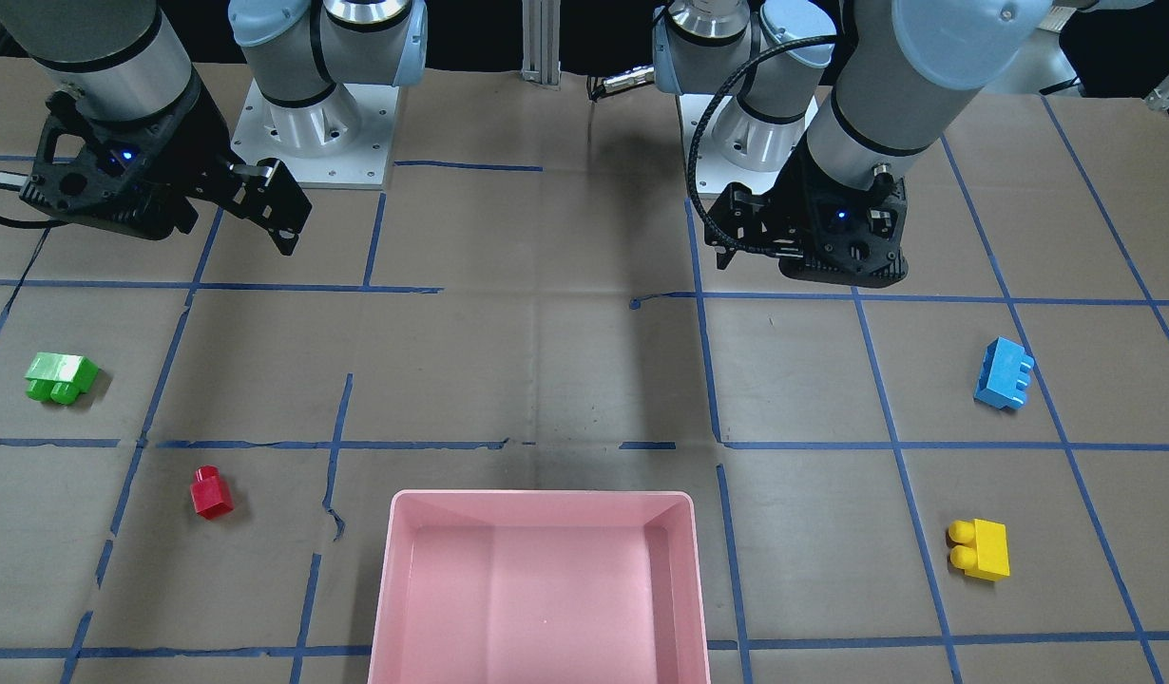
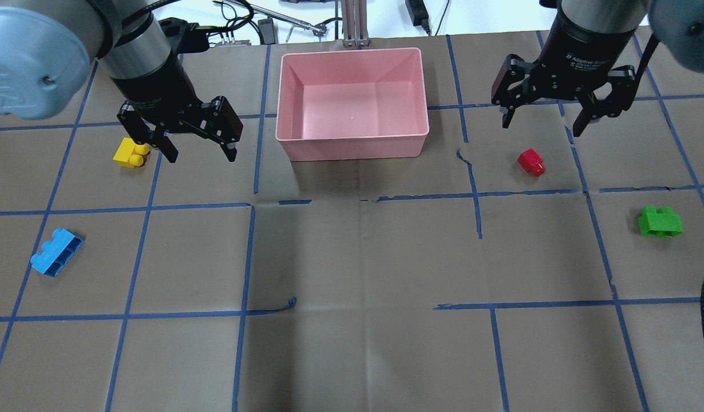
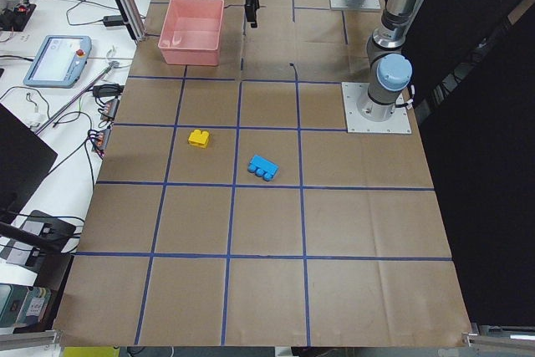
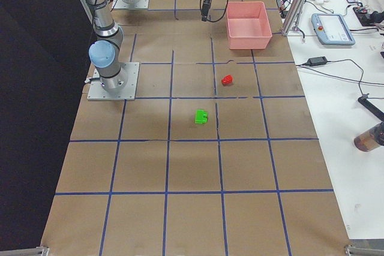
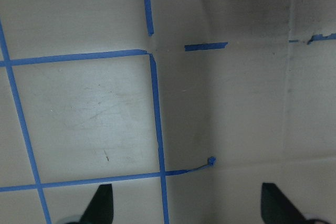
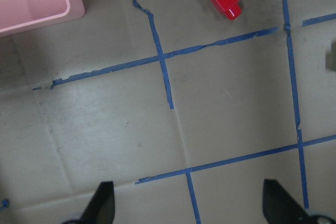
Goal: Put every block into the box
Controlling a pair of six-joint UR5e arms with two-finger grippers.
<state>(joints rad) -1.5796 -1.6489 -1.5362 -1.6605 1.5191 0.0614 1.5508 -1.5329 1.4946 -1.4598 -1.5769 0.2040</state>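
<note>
The pink box (image 2: 352,142) stands empty at the far middle of the table. The yellow block (image 2: 130,153) lies left of it, and the blue block (image 2: 56,252) lies nearer on the far left. The red block (image 2: 531,161) lies right of the box, and the green block (image 2: 660,221) lies further right. My left gripper (image 2: 201,151) is open and empty, hovering high, well nearer than the yellow block and to its right. My right gripper (image 2: 542,125) is open and empty, hovering high, well nearer than the red block, which shows in the right wrist view (image 6: 226,1).
The table is covered in brown paper with a blue tape grid. The two arm bases (image 1: 309,123) stand at the robot's side. A side bench with cables and a pendant (image 3: 54,56) runs past the box's end of the table.
</note>
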